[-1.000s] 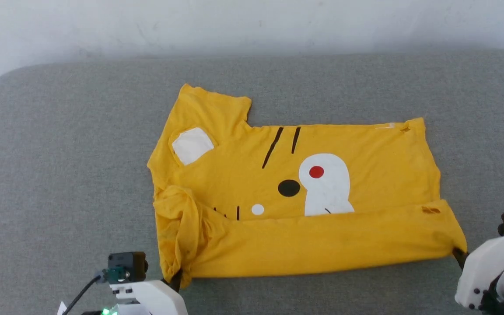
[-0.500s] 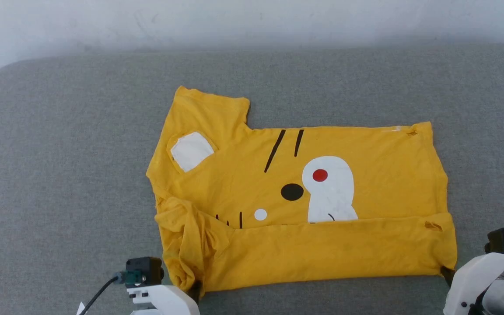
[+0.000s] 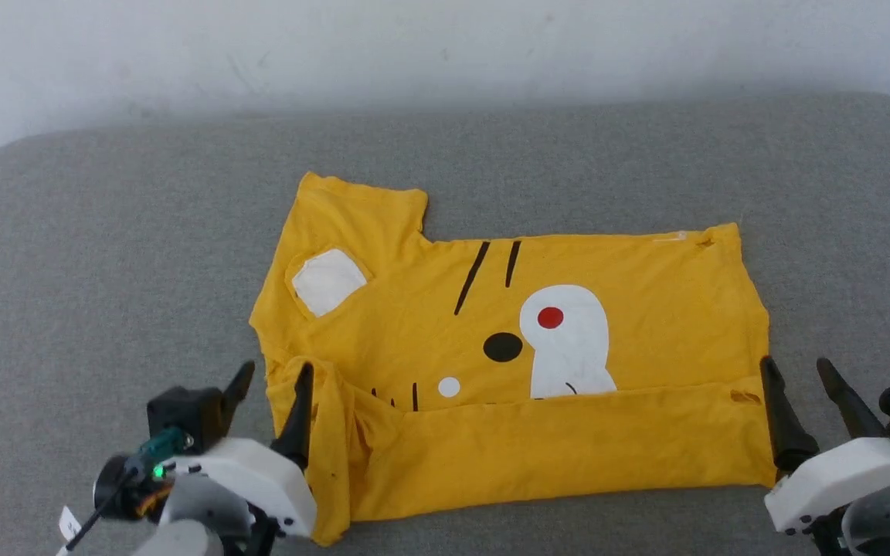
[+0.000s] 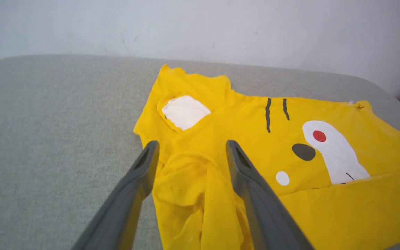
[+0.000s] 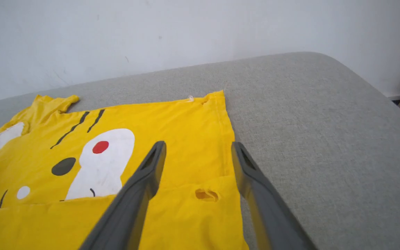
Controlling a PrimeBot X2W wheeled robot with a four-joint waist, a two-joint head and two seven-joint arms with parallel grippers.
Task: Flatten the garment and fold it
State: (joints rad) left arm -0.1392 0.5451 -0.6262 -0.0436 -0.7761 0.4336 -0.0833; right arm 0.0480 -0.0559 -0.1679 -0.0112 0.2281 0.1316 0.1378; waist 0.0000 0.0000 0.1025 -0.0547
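1. We see no lettering we can read. A small white scrap point(image 3: 677, 235) sits at the far hem corner of the garment point(image 3: 491, 316), too small to tell if it's a label.
2. The garment is a yellow tee lying flat mid grey counter point(image 3: 105, 255), cartoon face print up. Its near long edge is folded over onto the print as a strip.
3. Left tool point(image 3: 276, 369): fingers spread wide, nothing pinched, straddling the garment's bunched near sleeve point(image 4: 186, 187). We cannot tell whether they touch the cloth.
4. Right tool point(image 3: 793, 363): spread wide, empty, at the garment's hem end. One finger is over the folded strip, the other over bare counter just past the hem.
5. A hole point(image 5: 207, 194) shows in the strip near the hem, between the right fingers in the wrist view.
6. Hidden: the strip covers the lower part of the face print. The near sleeve is too crumpled to make out. Both arms are cut off by the head view's bottom edge.
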